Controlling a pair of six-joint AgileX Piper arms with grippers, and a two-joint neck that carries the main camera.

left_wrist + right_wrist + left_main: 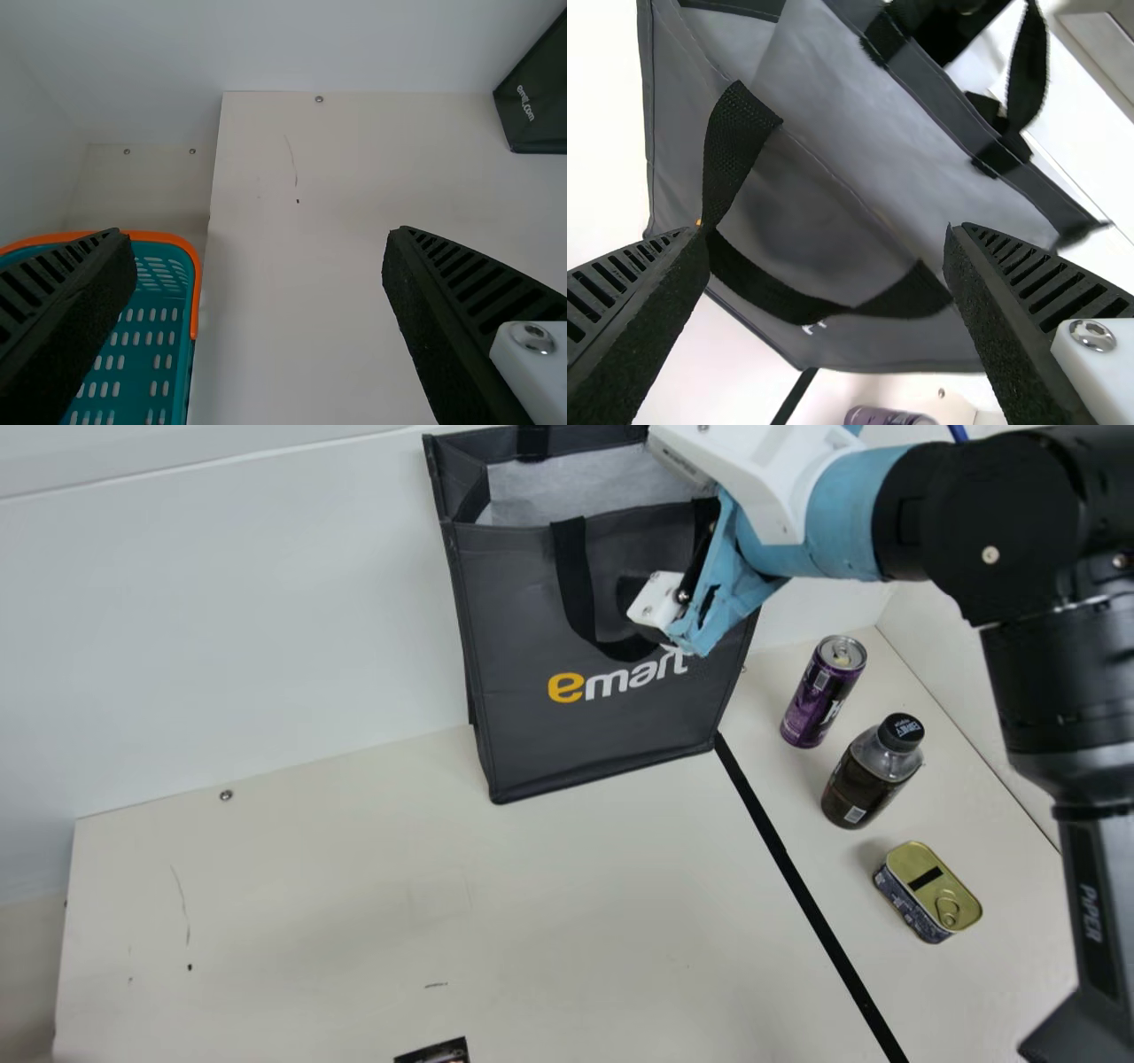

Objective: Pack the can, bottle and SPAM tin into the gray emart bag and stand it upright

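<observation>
So the gray emart bag [611, 753] is standing upright on the surface, mouth open, with the can [819, 695] off to its right, then the bottle [868, 784] and the SPAM tin [926, 895] farther out from it, all still unpacked. The right gripper [673, 615] is up at the bag's front by the handle, jaws wide apart, and the left gripper [259, 235] hangs well left of the bag, jaws spread too.
</observation>
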